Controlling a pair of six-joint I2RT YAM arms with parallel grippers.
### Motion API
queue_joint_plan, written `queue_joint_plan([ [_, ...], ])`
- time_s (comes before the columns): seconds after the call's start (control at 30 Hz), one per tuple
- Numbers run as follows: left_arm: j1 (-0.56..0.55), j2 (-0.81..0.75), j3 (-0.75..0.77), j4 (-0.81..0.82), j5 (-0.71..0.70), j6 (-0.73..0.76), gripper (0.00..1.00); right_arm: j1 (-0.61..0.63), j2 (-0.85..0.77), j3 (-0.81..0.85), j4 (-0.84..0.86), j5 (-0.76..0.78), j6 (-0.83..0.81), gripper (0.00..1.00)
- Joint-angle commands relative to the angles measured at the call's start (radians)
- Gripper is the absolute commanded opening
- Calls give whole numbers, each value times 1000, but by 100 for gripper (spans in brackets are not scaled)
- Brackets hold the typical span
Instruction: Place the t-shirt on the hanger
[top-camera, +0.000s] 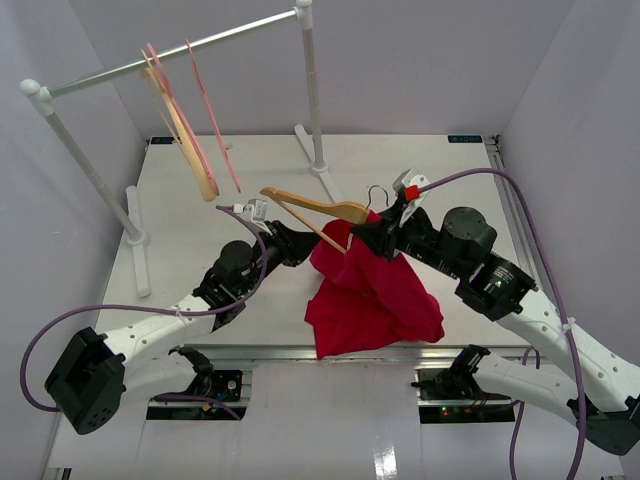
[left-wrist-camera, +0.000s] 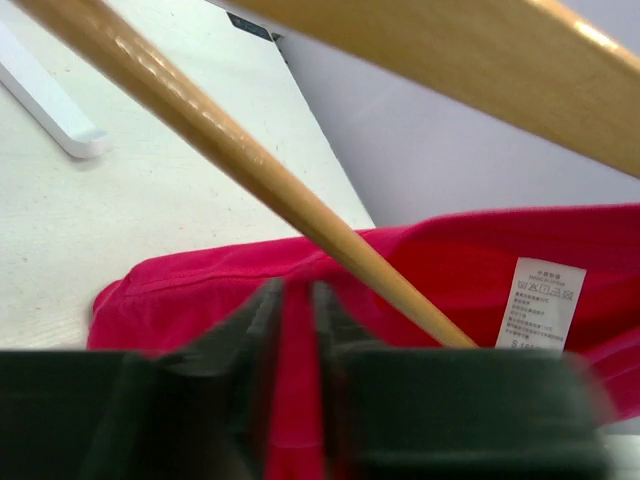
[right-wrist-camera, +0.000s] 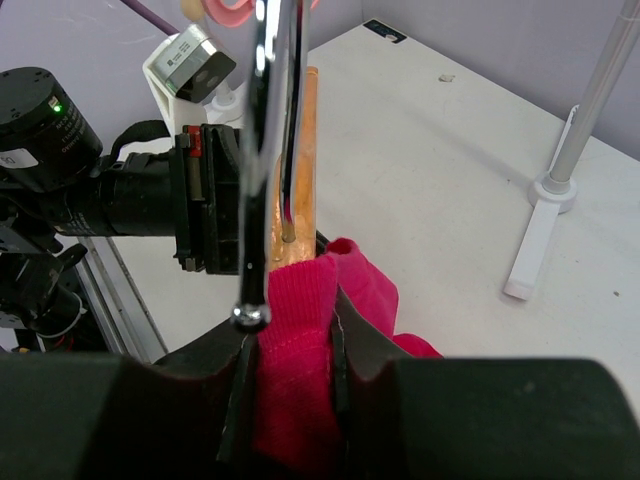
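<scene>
My left gripper (left-wrist-camera: 292, 310) has its fingers (left-wrist-camera: 258, 320) drawn close together, with a narrow fold of the red t-shirt (left-wrist-camera: 470, 260) pinched between them. The shirt's white label (left-wrist-camera: 540, 302) hangs just right of that grip. The hanger (left-wrist-camera: 240, 160) crosses this view. Its straight bottom bar slants from the upper left down to the cloth right beside the fingers, and one sloping arm cuts across the top right corner.

My right gripper (right-wrist-camera: 290, 345) is clamped on a bunched ridge of the same red cloth. The hanger's silver hook (right-wrist-camera: 262, 150) stands just ahead of these fingers. Its ball tip sits right at one finger's end, but I cannot tell whether they touch.

From above, both grippers meet over the middle of the white table (top-camera: 440, 170), one on each side of the hanger. The hanger is tilted in the air, and its right end is buried in the top of the shirt. The rest of the shirt drapes down toward the table's near edge.

At the back left, a white rail (top-camera: 180, 50) carries thin pink hangers (top-camera: 215, 125) and a pale wooden hanger (top-camera: 200, 165).
</scene>
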Motion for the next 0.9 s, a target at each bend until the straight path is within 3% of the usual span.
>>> queue_joint_plan([
  [0.0,-4,-22,6,-11,79,-10,53,6,-31,4,107,10,5,8],
  [0.03,-4,-25,-8,0,97,-19,59,5,-28,5,112,6,9,8],
  [0.2,-4,-54,-45,34,106,-19,67,5,-13,14,115,20,25,8],
  [0.43,-4,-71,-30,38,46,-32,67,5,-9,8,176,20,60,8],
  [0.87,-5,48,28,75,53,-50,63,6,2,-34,232,-1,84,8],
])
